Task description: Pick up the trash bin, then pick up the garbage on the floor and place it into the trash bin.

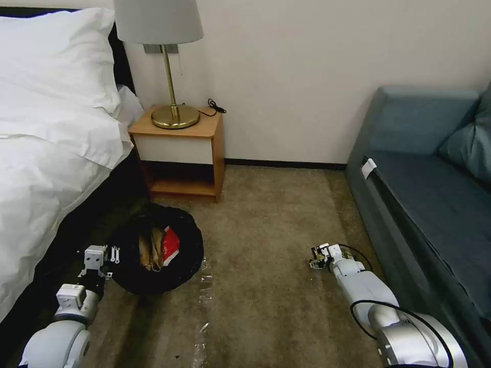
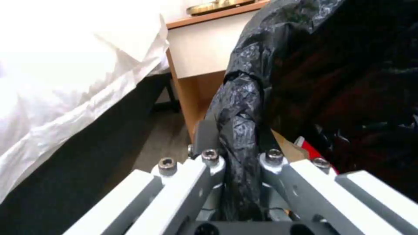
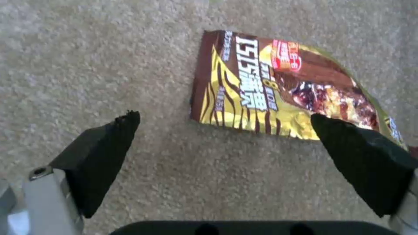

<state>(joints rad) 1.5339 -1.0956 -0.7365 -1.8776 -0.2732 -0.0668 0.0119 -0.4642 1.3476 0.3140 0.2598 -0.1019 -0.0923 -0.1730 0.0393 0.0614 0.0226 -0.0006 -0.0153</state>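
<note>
Trash bin [image 1: 156,250] hangs from the left gripper [image 2: 237,160], pinched at its bagged rim; right gripper [image 3: 224,129] spreads wide above the snack wrapper [image 3: 279,98], empty, ready to grasp

Trash bin [image 1: 153,286]: round, lined with a crinkled black plastic bag [image 2: 244,107] folded over the rim, mouth tilted toward the head camera, held above the carpet beside the bed and in front of the nightstand. Contents: crumpled brown paper bag [image 1: 151,249] and red-and-white packet [image 1: 171,245], side by side. Snack wrapper [image 3: 279,91]: brown and gold, printed, lying flat on the carpet, separate from the bin.
</note>
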